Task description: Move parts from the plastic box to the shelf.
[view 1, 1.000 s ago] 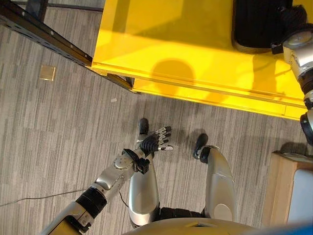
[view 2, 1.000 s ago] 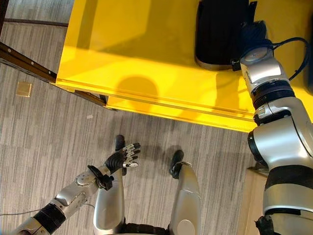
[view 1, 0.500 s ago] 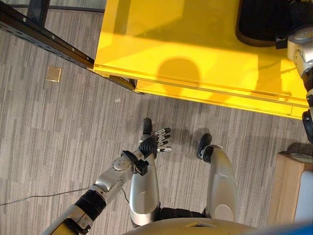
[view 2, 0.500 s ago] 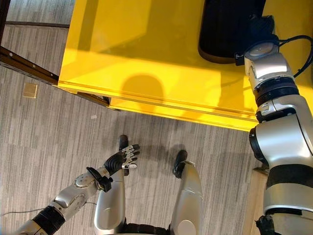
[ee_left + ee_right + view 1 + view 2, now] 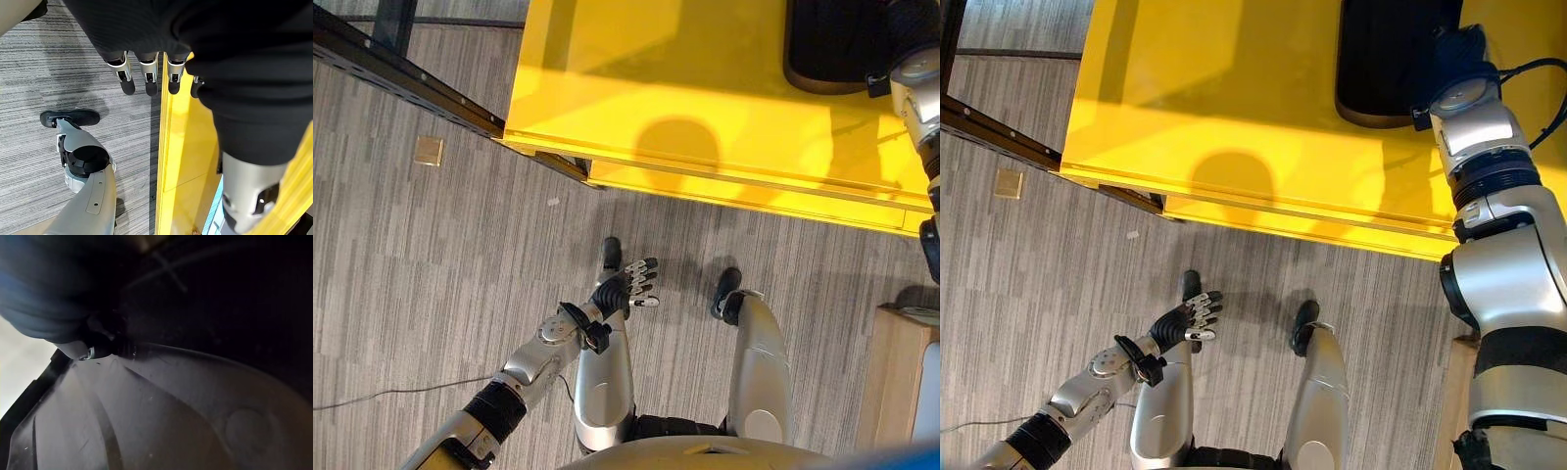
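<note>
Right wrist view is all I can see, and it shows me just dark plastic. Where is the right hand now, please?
Observer: The right hand is at the black plastic box, which stands on the far part of the yellow table.
Operator: And the left hand?
Observer: The left hand hangs low over the grey striped floor, in front of the table. Its fingers are straight and it holds nothing.
Operator: What is to the robot's right?
Observer: A pale wooden unit stands on the floor there.
</note>
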You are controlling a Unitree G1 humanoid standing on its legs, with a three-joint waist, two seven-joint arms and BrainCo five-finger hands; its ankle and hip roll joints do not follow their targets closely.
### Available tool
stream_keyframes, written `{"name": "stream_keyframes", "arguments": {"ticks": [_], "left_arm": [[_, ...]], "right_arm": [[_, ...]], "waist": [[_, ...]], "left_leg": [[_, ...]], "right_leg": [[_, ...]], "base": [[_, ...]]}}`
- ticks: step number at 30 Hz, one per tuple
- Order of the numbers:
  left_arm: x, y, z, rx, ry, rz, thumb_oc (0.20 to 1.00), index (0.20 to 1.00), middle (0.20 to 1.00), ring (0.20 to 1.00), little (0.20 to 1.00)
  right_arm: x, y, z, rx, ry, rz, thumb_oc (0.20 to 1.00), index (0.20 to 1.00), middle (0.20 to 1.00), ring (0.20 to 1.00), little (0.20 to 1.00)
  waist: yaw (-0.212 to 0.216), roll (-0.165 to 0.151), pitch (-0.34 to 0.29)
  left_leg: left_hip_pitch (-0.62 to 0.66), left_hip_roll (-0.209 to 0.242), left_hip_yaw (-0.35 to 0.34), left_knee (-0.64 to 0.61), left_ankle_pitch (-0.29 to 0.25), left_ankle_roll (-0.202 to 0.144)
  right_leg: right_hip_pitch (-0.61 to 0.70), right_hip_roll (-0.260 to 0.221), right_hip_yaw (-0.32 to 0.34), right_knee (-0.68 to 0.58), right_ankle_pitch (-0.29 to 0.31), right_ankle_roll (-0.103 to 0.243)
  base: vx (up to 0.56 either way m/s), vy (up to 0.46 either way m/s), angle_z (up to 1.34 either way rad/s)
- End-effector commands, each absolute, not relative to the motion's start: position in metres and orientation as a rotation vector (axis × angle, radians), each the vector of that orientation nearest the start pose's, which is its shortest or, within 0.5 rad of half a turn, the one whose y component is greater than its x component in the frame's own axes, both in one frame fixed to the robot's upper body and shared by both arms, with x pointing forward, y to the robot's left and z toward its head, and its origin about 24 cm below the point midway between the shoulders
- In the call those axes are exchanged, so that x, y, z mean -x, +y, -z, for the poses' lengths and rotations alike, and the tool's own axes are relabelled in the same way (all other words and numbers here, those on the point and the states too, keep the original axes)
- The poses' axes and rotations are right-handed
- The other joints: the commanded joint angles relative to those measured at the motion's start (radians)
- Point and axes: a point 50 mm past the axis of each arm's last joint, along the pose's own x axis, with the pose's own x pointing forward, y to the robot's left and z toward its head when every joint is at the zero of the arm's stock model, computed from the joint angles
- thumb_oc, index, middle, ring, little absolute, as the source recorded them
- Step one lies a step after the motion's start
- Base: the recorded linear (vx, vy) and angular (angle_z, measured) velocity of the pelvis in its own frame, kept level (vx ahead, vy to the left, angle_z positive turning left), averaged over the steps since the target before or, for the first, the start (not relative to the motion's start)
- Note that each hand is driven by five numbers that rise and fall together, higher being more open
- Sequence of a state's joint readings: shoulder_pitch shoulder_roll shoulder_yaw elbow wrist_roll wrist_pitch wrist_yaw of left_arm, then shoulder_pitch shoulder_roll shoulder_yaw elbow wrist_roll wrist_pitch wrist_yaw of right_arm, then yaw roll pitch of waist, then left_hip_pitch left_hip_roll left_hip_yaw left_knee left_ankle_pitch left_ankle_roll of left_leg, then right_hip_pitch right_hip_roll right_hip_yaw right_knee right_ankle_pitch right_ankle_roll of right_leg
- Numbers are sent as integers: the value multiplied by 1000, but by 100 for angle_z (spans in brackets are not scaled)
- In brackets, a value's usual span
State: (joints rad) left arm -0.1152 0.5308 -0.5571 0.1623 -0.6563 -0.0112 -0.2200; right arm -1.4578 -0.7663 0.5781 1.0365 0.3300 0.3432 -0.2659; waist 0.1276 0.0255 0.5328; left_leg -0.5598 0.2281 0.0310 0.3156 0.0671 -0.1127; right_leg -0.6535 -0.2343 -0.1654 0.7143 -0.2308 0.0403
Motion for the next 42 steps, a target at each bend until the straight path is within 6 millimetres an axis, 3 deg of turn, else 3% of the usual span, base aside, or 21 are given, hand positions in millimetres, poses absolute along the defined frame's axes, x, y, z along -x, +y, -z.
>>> {"name": "stream_keyframes", "arguments": {"ticks": [1, 42], "left_arm": [[-226, 124, -8, 135, 255, 680, 1000, 1000, 1000, 1000, 1000], [-229, 114, -8, 176, 234, 665, 1000, 1000, 1000, 1000, 1000]], "right_arm": [[-387, -298, -329, 651, -40, 615, 200, 200, 200, 200, 200], [-393, -302, -283, 646, 109, 607, 200, 200, 200, 200, 200]], "waist": [[6, 9, -13], [-13, 28, -13]], "left_leg": [[30, 28, 75, 104, -141, 30], [63, 17, 96, 82, -140, 32]], "right_leg": [[46, 25, -20, -26, -10, -21], [58, 20, -1, -49, 4, -14]], "base": [[-2, 25, -5], [0, 5, -1]]}}
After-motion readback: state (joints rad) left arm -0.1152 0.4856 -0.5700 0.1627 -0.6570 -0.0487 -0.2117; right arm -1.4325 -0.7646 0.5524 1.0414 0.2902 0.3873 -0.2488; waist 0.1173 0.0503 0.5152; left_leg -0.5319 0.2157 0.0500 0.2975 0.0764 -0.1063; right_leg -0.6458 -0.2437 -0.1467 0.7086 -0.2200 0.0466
